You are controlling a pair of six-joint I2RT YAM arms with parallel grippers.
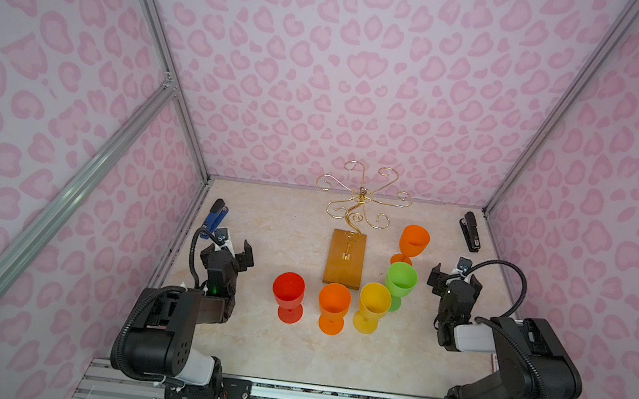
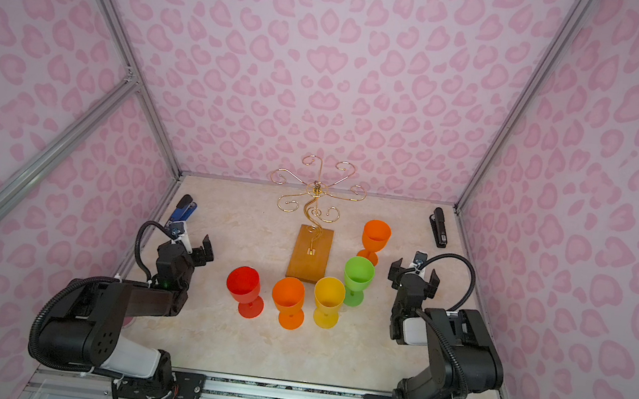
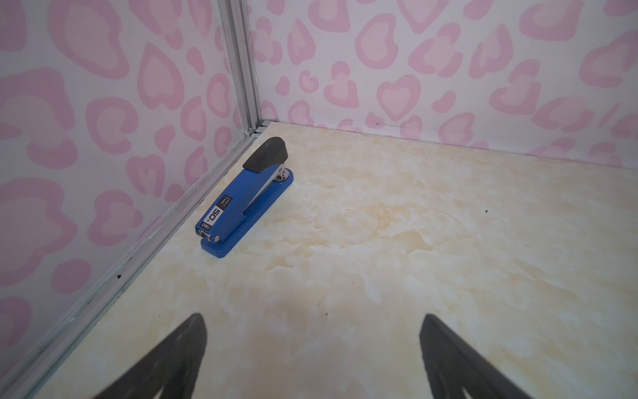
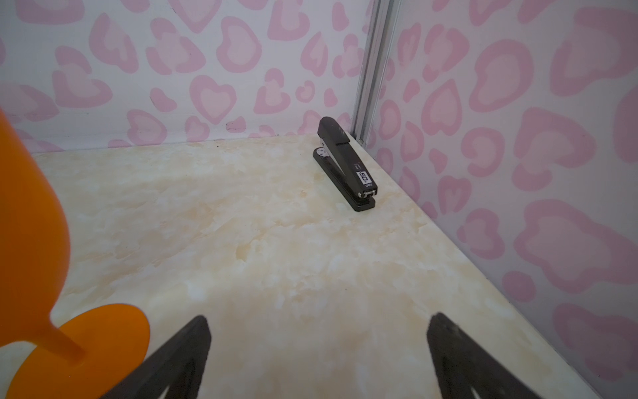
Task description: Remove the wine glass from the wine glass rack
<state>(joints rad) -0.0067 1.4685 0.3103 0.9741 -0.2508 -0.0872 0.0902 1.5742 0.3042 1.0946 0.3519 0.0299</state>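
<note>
The wine glass rack (image 1: pixel 362 198) (image 2: pixel 315 191), gold wire with curled arms on a wooden base (image 1: pixel 345 264), stands at the table's middle back. No glass hangs on its arms. Several plastic wine glasses stand upright on the table: red (image 1: pixel 288 288), orange (image 1: pixel 333 301) and yellow (image 1: pixel 373 300) in front of the base, green (image 1: pixel 401 278) and another orange (image 1: pixel 414 240) (image 4: pixel 31 224) to its right. My left gripper (image 1: pixel 235 249) (image 3: pixel 312 321) hovers open left of the rack, holding nothing. My right gripper (image 1: pixel 454 278) (image 4: pixel 319 317) is open beside the green glass, holding nothing.
A blue stapler (image 1: pixel 215 214) (image 3: pixel 245 197) lies by the left wall, just behind my left gripper. A black stapler (image 1: pixel 471 231) (image 4: pixel 348 165) lies in the back right corner. Pink patterned walls close in three sides of the table.
</note>
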